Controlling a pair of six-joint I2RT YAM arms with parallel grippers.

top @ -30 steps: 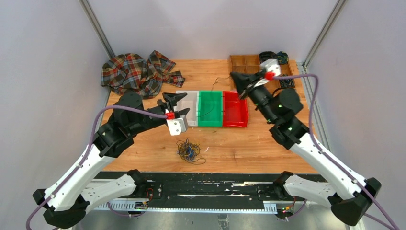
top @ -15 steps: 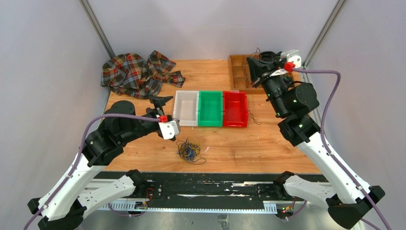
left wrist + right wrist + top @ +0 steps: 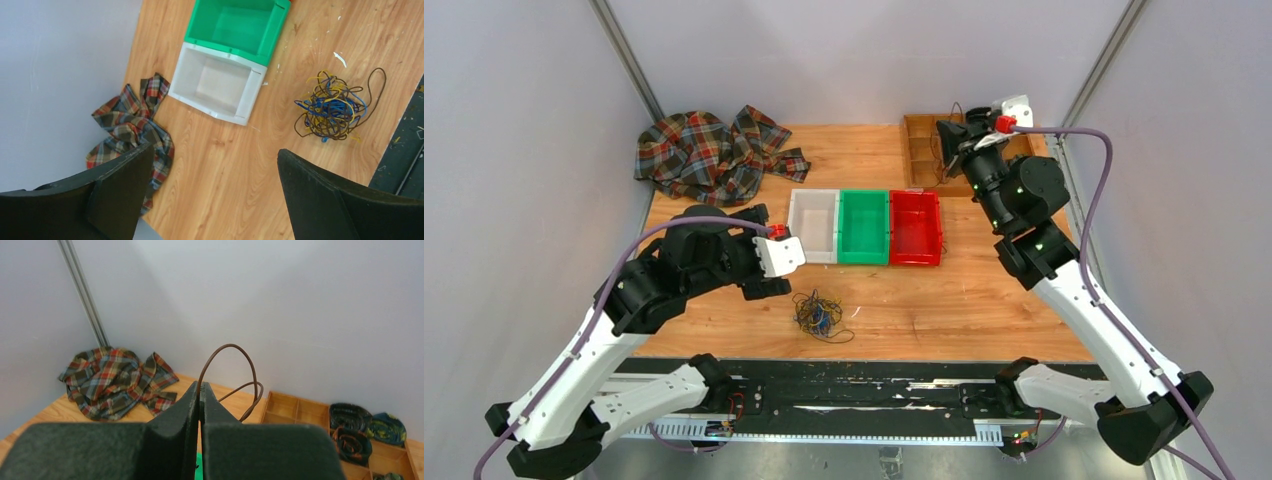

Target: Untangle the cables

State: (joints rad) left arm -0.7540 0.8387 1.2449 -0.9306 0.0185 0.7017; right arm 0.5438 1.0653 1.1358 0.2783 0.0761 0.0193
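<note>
- Right gripper (image 3: 200, 387): fingers pressed together on a thin brown cable (image 3: 227, 347). It is held high at the far right corner of the table (image 3: 924, 300), above the wooden compartment tray (image 3: 921, 150).
- Brown cable: rises from between the closed fingertips in a tall arch. A second, lower loop shows beside it in the right wrist view. Its far end cannot be traced.
- Left gripper (image 3: 215, 152): jaws spread wide with nothing between them. It is raised over the wood at the near left, camera facing down.
- Tangle of cables (image 3: 819, 315): blue, yellow and dark brown strands knotted in one loose clump. It lies flat on the table near the front edge, well apart from both grippers. One dark strand curls out from the clump in a wide loop.
- White bin (image 3: 215, 85), green bin (image 3: 240, 25), red bin (image 3: 915, 228): set in a row, side walls touching, at mid-table. The row lies beyond the tangle, white at the left and red at the right.
- Wooden compartment tray: sits at the far right, and its right-hand cells hold dark coiled bundles (image 3: 350, 415).
- Plaid cloth (image 3: 709, 155): crumpled in a heap at the far left corner, clear of the bins.
</note>
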